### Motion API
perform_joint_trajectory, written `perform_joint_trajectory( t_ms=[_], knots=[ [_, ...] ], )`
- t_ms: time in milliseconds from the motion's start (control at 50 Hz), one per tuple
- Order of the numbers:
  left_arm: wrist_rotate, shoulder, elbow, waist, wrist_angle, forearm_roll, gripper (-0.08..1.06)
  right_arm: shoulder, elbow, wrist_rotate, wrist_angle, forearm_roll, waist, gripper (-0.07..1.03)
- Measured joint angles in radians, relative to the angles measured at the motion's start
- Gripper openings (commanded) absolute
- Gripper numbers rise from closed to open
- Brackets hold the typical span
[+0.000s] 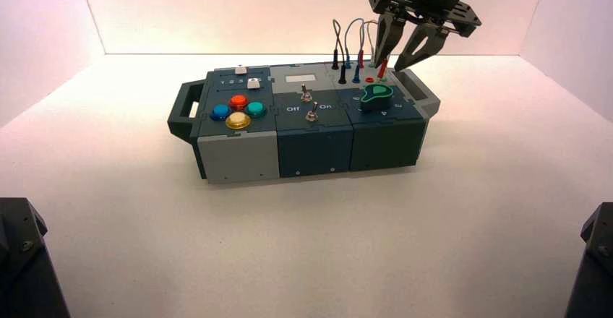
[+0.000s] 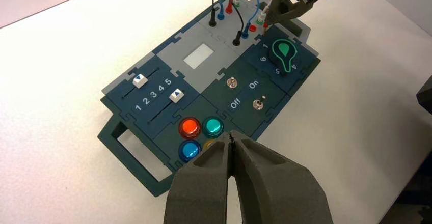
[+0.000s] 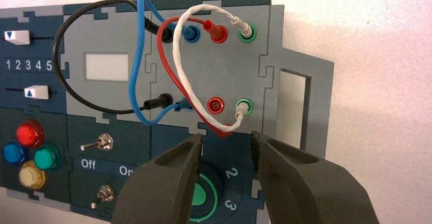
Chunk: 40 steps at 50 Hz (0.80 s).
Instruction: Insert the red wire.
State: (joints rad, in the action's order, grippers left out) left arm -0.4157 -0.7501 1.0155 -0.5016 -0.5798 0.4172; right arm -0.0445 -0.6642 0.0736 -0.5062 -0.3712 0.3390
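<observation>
Pale tabletop (image 1: 289, 260), pinkish-white walls (image 1: 289, 14)

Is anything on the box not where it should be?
Yes, the red wire. One end sits in its red socket at the back, but the other plug isn't in the empty red socket. It lies loose just in front. The black, blue and white wires are plugged in at both ends.
</observation>
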Motion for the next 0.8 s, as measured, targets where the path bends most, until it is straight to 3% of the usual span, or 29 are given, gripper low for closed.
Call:
perform_joint_trajectory(
  t_ms=[400, 800],
  knots=[
    [0.000, 0.005, 0.000, 0.000, 0.008, 0.000, -0.03, -0.038, 0.011, 0.000, 0.018, -0.009, 0.002, 0.46],
    [-0.002, 0.021, 0.000, 0.000, 0.008, 0.000, -0.03, -0.046, 0.020, 0.000, 0.018, -0.012, 0.003, 0.32]
  ],
)
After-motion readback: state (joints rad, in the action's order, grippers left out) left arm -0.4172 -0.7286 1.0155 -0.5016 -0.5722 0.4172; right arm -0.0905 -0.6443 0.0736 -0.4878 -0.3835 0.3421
